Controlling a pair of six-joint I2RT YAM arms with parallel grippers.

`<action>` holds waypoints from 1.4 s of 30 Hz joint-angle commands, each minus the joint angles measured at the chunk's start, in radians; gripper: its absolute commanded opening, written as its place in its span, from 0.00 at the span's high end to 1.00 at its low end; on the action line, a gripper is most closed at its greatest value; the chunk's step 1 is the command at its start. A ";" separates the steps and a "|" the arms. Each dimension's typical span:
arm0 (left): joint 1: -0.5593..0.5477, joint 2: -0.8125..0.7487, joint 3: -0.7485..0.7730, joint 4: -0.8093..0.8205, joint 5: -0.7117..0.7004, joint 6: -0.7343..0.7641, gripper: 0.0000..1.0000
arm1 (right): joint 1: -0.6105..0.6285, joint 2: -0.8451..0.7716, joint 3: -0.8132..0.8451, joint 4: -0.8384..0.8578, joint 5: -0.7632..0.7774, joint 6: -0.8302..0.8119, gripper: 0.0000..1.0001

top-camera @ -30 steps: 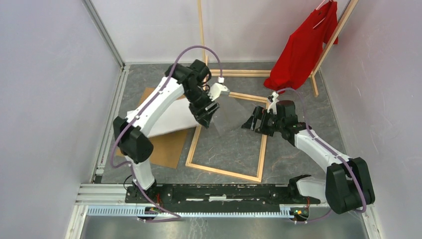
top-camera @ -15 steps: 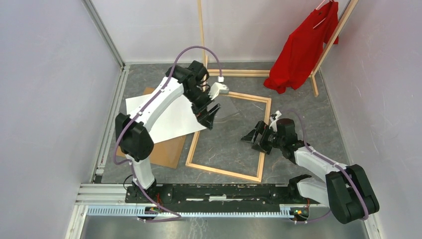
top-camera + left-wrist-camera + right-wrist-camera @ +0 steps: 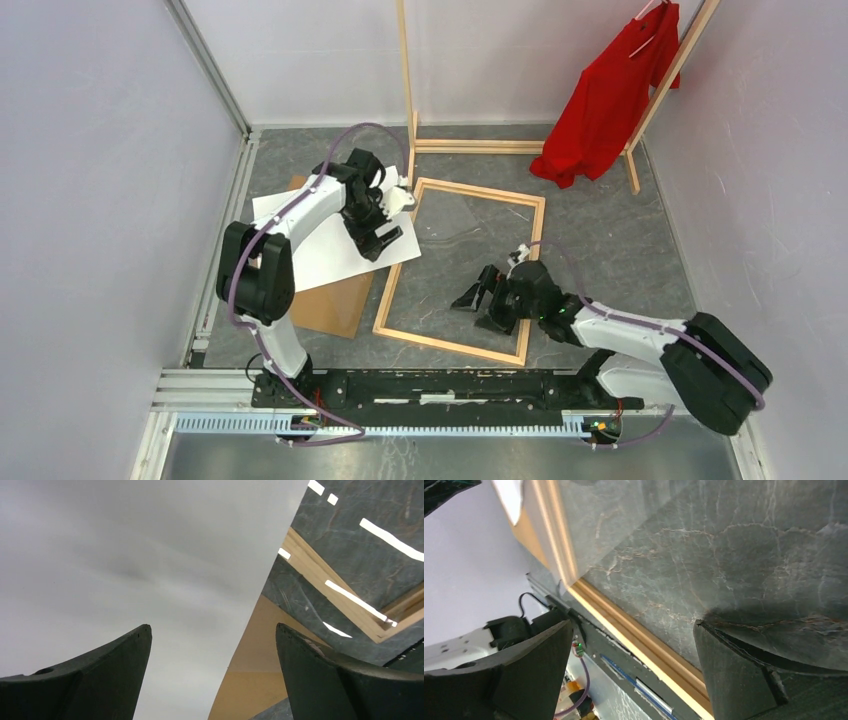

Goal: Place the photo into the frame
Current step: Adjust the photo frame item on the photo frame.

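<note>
1. I am holding my left gripper (image 3: 376, 243) over the right part of the large rectangular paper print (image 3: 320, 232). Its two dark fingers are standing wide apart and are gripping nothing.
2. The print is lying white side up, so its picture side is not showing. It is resting on a flat brown cardboard board (image 3: 335, 305), which is sticking out beyond its near edge.
3. In my left wrist view, my left gripper (image 3: 212, 630) is hanging just above the print (image 3: 150, 555), near its right edge. The cardboard (image 3: 250, 645) is showing beside that edge. My fingertips are not touching the paper.
4. The thin rectangular frame of light natural wood (image 3: 452, 345) is lying flat on the grey marbled table (image 3: 600, 240), just to the right of the print. The print's right corner is lying over the frame's left rail, while the rest of the sheet is lying outside the frame.
5. I am keeping my right gripper (image 3: 478, 302) low inside the frame, near its near-right corner and well apart from the print. Its fingers are spread wide and are holding nothing.
6. In my right wrist view, my right gripper (image 3: 631, 625) is pointing at the marbled surface, with a wooden rail of the frame (image 3: 639, 640) running between the fingertips.
7. A red shirt (image 3: 610, 95) is hanging on a tall wooden clothes rack (image 3: 480, 147) at the far side.
</note>
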 commanded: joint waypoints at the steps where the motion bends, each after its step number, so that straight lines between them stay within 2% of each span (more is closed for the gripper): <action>1: -0.003 -0.056 -0.072 0.121 -0.070 0.083 0.00 | 0.097 0.110 0.063 0.076 0.165 0.135 0.02; 5: 0.001 -0.076 -0.102 0.140 -0.061 0.089 0.00 | 0.155 0.211 0.068 0.205 0.238 0.218 0.05; 8: 0.001 -0.084 -0.125 0.160 -0.057 0.092 0.00 | 0.178 0.276 0.018 0.392 0.295 0.311 0.09; 16: 0.001 -0.071 -0.196 0.222 -0.114 0.098 0.01 | 0.248 0.429 0.011 0.646 0.424 0.383 0.17; 22: 0.006 -0.063 -0.220 0.232 -0.123 0.110 0.01 | 0.286 0.499 0.019 0.740 0.514 0.389 0.17; 28: 0.010 -0.048 -0.220 0.227 -0.120 0.105 0.02 | 0.300 0.516 -0.001 0.842 0.677 0.331 0.19; 32: 0.016 -0.047 -0.193 0.194 -0.107 0.096 0.02 | 0.300 0.548 -0.024 0.983 0.742 0.293 0.24; 35: 0.024 -0.054 -0.159 0.160 -0.091 0.086 0.02 | 0.299 0.590 -0.053 1.145 0.765 0.293 0.36; 38: 0.031 -0.069 -0.136 0.127 -0.079 0.079 0.02 | 0.289 0.646 -0.070 1.347 0.775 0.276 0.55; 40: 0.032 -0.075 -0.119 0.102 -0.073 0.071 0.02 | 0.272 0.669 -0.065 1.410 0.753 0.262 0.70; 42: 0.035 -0.083 -0.109 0.080 -0.065 0.065 0.02 | 0.253 0.673 -0.052 1.435 0.720 0.218 0.79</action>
